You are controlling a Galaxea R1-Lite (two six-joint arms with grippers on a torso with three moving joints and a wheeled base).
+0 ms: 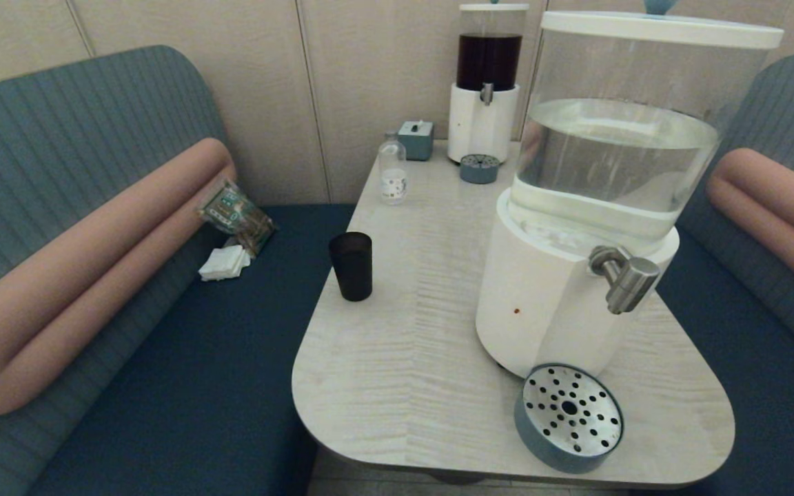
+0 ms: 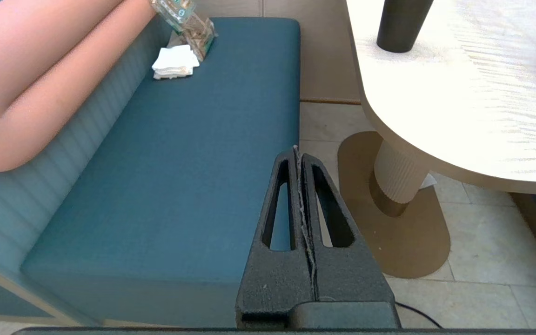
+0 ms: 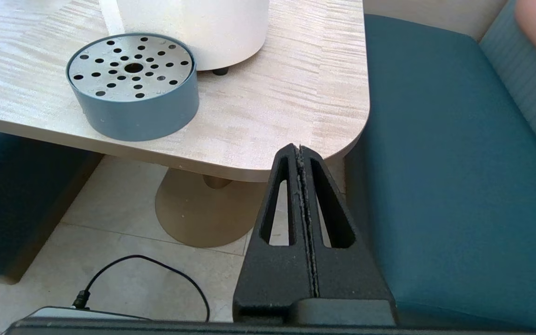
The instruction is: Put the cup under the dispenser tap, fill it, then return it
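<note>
A: Starting at the left, what lies on the bench?

B: A folded white napkin (image 1: 225, 263) and a crinkled packet (image 1: 236, 215) rest on the blue seat (image 1: 183, 386), against the pink bolster (image 1: 87, 275). My left gripper (image 2: 299, 151) hangs low beside that seat, below the table's left edge, its fingers pressed flat together and holding nothing.

A: And the cup?

B: The cup (image 1: 351, 266) stands upright near the left edge of the table (image 1: 397, 372), empty-handed of me and well apart from the tap. Behind it, toward the far left corner, stand a small clear bottle (image 1: 393, 171) and a grey-blue box (image 1: 415, 140).

A: Moving right?

B: At the far edge stands the slim dispenser (image 1: 485, 83) of dark liquid. The big white-based dispenser (image 1: 548, 296) fills the right half, its tank partly full of clear water. The dispenser tap (image 1: 626, 277) juts over the round perforated drip tray (image 1: 568, 417), which sits at the near edge.

A: Your other claw?

B: My right gripper (image 3: 299, 149) is parked below the near right corner, fingers closed on each other, gripping nothing.
</note>
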